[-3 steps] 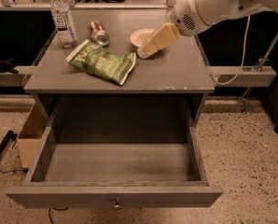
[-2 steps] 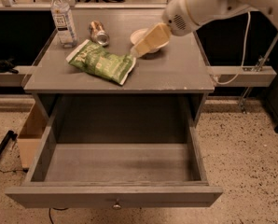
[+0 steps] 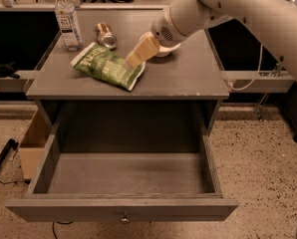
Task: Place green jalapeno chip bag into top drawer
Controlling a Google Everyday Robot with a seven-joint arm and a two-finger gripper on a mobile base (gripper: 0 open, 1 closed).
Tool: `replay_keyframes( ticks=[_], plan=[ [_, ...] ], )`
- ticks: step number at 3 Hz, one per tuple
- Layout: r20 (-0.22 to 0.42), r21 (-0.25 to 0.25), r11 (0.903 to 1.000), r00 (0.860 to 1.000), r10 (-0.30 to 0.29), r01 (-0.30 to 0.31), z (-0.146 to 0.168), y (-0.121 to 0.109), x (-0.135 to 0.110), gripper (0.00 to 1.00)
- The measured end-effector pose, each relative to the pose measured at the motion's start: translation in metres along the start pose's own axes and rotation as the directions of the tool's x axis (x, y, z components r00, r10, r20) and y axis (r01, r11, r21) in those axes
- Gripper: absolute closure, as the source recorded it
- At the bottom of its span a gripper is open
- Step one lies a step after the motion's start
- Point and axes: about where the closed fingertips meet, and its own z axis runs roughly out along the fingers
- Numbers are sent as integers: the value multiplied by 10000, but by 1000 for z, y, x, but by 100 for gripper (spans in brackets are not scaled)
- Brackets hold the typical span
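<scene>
The green jalapeno chip bag [image 3: 106,65] lies flat on the grey table top [image 3: 188,78], left of centre. My gripper [image 3: 130,62] reaches in from the upper right on a white arm, its tan fingertips just above the bag's right end. The top drawer [image 3: 123,208] is pulled wide open below the table, with nothing in it, its front panel and small round knob [image 3: 124,218] near the bottom of the view.
A clear water bottle [image 3: 69,21] stands at the table's back left. A crushed metal can [image 3: 106,35] lies beside it. A white bowl [image 3: 163,46] sits partly hidden behind my arm. A cardboard box [image 3: 34,146] stands on the floor to the left.
My arm has swung left and down from over the white bowl, and the gripper tip now reaches the right end of the chip bag. The bag, bottle and can have not moved.
</scene>
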Motion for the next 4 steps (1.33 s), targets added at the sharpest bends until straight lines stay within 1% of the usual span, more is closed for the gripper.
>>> replay_keyframes(
  ticks=[1,2,3,4],
  plan=[
    [-311,-332,9994,9995,-14,4,29,12,3,0],
    [-591,-468,9988,9981,-189,162,50,15,1,0],
    [-960,-709,9965,9941,-510,443,82,18,-8,0],
    [-940,-522,9982,9950,-350,302,76,13,-3,0]
  ],
)
